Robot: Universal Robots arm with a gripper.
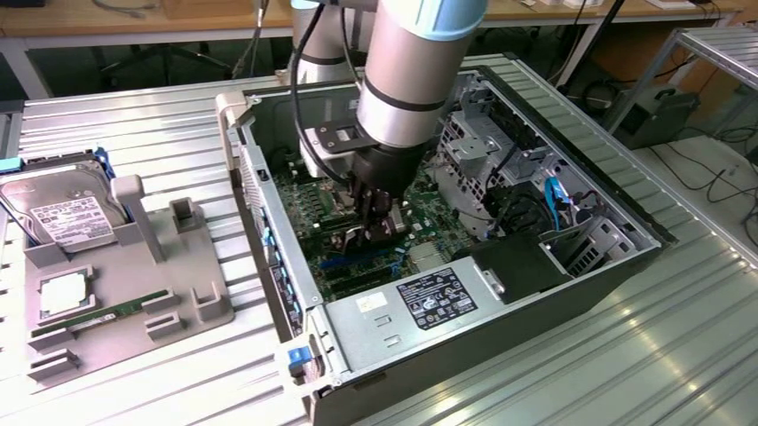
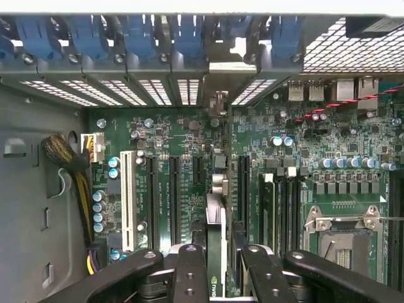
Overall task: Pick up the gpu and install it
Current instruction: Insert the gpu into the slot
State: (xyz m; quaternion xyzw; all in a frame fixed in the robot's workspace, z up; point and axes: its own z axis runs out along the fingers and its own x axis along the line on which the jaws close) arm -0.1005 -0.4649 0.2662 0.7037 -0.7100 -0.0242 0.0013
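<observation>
The gpu [image 2: 215, 211] is seen edge-on in the wrist view as a thin card standing upright between the two black fingers [image 2: 189, 265]. My gripper [image 2: 216, 255] is shut on it. The card runs over the motherboard [image 2: 180, 142] among the black expansion slots [image 2: 173, 202], and its metal end reaches the case's rear slot openings [image 2: 218, 95]. Whether it is seated in a slot cannot be told. In the exterior view my gripper [image 1: 371, 222] hangs low inside the open computer case [image 1: 474, 302], just above the motherboard [image 1: 337, 253].
A white slot [image 2: 127, 199], memory slots [image 2: 278, 208] and the processor socket [image 2: 341, 233] flank the card. A drive cage [image 1: 474, 151] and the labelled power supply [image 1: 432, 297] crowd the case. On the exterior view's left, a grey tray [image 1: 177, 293] holds a hard drive [image 1: 66, 213] and a RAM stick [image 1: 101, 312].
</observation>
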